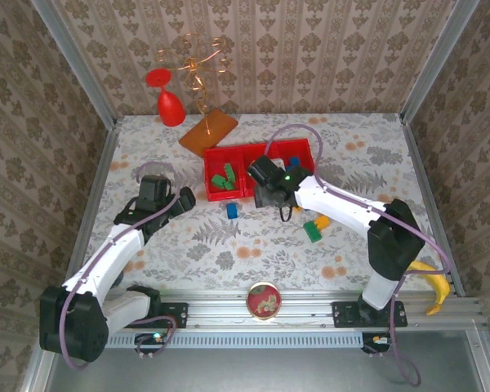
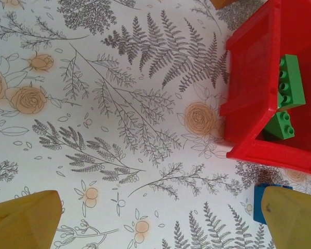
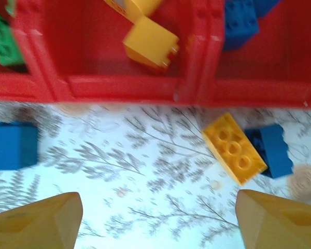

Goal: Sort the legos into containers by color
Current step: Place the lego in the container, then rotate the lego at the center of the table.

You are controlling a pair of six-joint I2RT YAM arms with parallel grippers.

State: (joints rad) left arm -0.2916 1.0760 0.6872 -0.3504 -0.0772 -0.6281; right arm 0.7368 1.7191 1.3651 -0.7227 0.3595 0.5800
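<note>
Orange-yellow plastic lego brick (image 3: 233,148) lies on the floral counter (image 3: 145,171), just near of the shallow red plastic tray (image 3: 119,88), its long axis diagonal. It sits ahead of my right arm's fingers (image 3: 41,223), rightward. These gape empty; my left arm's fingers (image 2: 26,220), farther off, are spread wide and empty.

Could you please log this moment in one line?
left gripper: open, empty | right gripper: open, empty | yellow brick: in middle compartment | blue brick: on table

white arm links (image 1: 343,208), black joints (image 1: 396,237), purplish cables (image 1: 287,129); fingers (image 3: 36,223) look yellow, slightly blurred.
</note>
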